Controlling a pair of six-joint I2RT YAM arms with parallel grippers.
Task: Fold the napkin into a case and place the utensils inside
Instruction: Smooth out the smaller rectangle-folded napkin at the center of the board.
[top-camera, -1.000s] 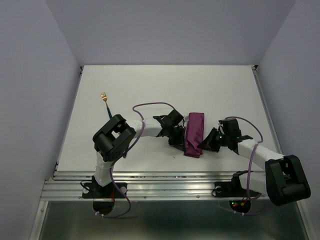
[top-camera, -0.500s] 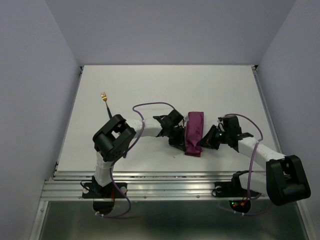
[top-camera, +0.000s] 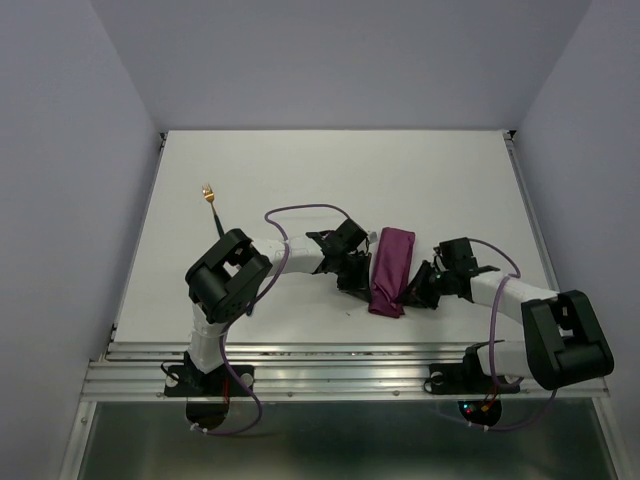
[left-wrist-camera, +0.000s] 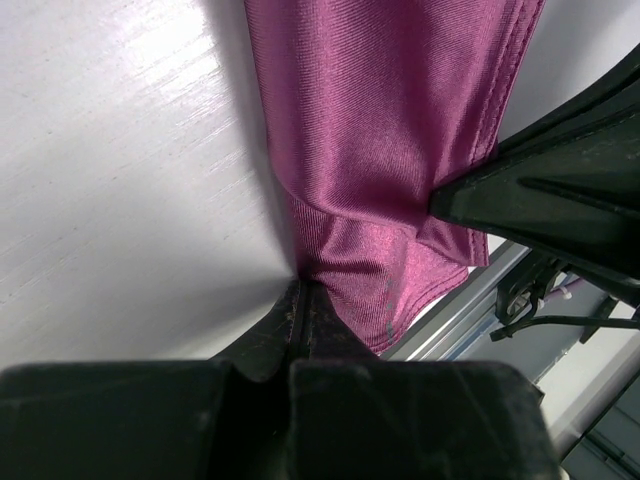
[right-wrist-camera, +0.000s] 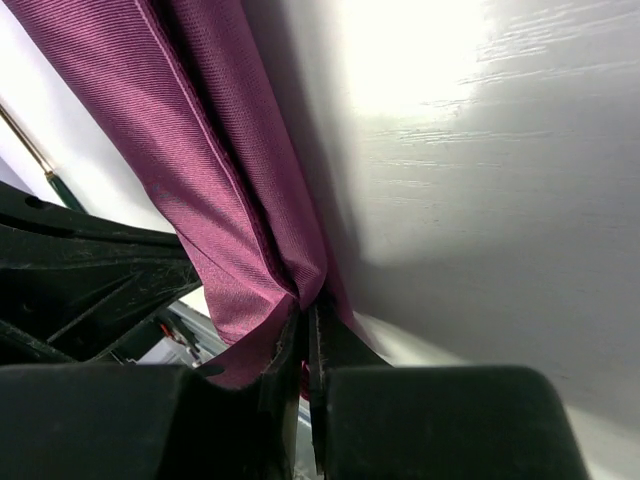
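Napkin (top-camera: 391, 268) folded to a narrow strip, both grippers pinching its near end; utensils not yet inside.

Table (top-camera: 300, 170): the strip lies flat toward 5 o'clock of centre, long axis running roughly 1 to 7 o'clock. Layered edges show along its length, so the folding looks mostly done, though I cannot tell whether a pocket is formed. Left gripper (left-wrist-camera: 303, 298) comes in from the strip's 9 o'clock side, jaws fully closed on a bunched corner of the cloth at the near end. Right gripper (right-wrist-camera: 308, 315) comes in from 4 o'clock, jaws likewise closed on the folded edge there. Fork (top-camera: 208, 193) rests at the table's 10 o'clock, well apart from the strip, its handle running under the left arm. Knife not made out. Left to do, by my reading: finish the case, then load both utensils.
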